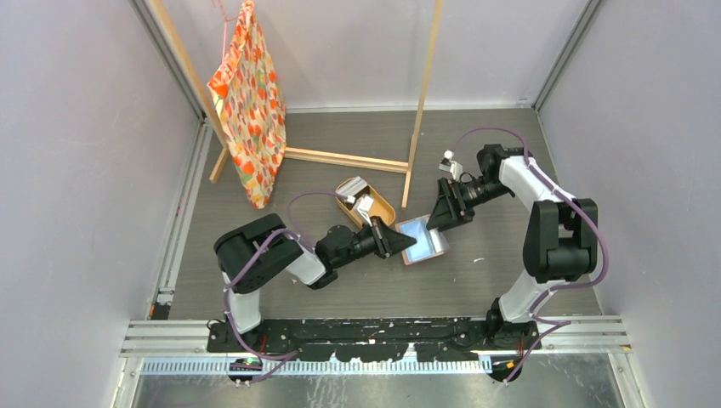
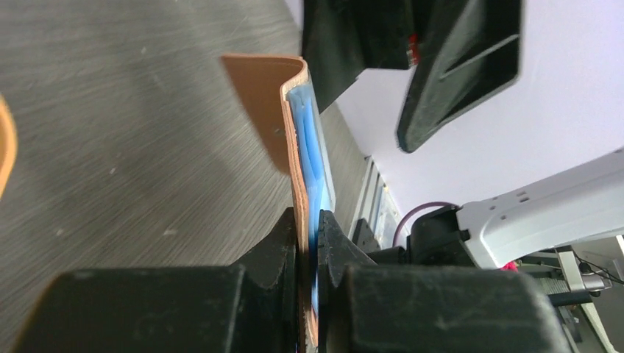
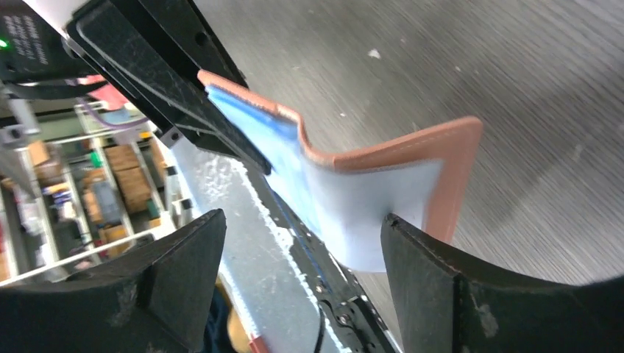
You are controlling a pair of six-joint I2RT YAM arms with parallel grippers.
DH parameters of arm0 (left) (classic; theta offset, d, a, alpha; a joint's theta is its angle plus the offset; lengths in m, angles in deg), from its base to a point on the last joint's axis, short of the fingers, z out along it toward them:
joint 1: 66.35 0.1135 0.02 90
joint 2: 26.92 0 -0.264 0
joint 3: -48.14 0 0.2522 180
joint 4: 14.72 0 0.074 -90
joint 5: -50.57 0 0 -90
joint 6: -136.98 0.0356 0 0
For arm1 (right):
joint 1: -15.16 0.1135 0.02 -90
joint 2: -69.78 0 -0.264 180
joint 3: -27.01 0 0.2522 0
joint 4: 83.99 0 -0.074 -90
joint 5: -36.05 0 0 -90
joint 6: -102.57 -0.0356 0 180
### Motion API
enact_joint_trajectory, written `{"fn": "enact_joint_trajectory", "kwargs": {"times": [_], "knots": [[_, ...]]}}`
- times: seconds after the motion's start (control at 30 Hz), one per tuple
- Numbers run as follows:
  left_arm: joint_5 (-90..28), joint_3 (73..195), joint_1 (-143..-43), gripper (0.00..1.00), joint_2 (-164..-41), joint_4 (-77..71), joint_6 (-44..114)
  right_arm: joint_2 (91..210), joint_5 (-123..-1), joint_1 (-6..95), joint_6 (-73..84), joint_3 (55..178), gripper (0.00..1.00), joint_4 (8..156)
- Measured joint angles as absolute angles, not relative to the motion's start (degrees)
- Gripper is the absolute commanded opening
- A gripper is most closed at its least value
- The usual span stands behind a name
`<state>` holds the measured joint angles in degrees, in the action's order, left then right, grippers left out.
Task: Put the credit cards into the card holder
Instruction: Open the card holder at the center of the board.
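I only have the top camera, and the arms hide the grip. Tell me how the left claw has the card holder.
Observer: In the left wrist view, the left claw is shut on one edge of the card holder, pinching leather and glossy lining together.
Operator: Now report the right claw.
Observer: Its wrist view shows the right claw open, with both fingers on the lining side of the holder.
Operator: Describe the holder's shape.
Observer: It is bent into an L, with the pale blue lining facing the right wrist camera.
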<state>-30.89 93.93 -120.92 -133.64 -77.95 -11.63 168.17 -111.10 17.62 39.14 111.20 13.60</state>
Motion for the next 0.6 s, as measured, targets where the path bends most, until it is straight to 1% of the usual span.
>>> {"fn": "enact_joint_trajectory", "kwargs": {"times": [0.27,0.4,0.47,0.5,0.57,0.6], "knots": [[-27.64,90.9,-120.59,0.0,-137.97,-75.37,-15.91,159.51,-97.46,17.79,30.86,108.23,0.85,22.63],[-27.11,90.17,-120.54,0.0,-140.76,-74.41,-18.42,158.59,-95.12,17.79,29.92,107.95,0.84,24.36],[-27.18,89.54,-120.54,0.05,-141.2,-73.65,-19.41,158.62,-94.86,17.79,29.94,107.71,0.84,24.77],[-27.22,89.26,-120.54,0.11,-141.2,-73.25,-20.0,158.62,-94.9,17.79,29.98,107.64,0.84,24.75],[-27.42,88.93,-120.54,0.17,-140.98,-71.92,-20.63,158.64,-95.1,17.79,30.22,107.62,0.84,24.71],[-27.46,88.82,-120.54,0.22,-140.61,-70.96,-20.72,158.64,-95.29,17.79,30.38,107.62,0.84,24.71]]}}
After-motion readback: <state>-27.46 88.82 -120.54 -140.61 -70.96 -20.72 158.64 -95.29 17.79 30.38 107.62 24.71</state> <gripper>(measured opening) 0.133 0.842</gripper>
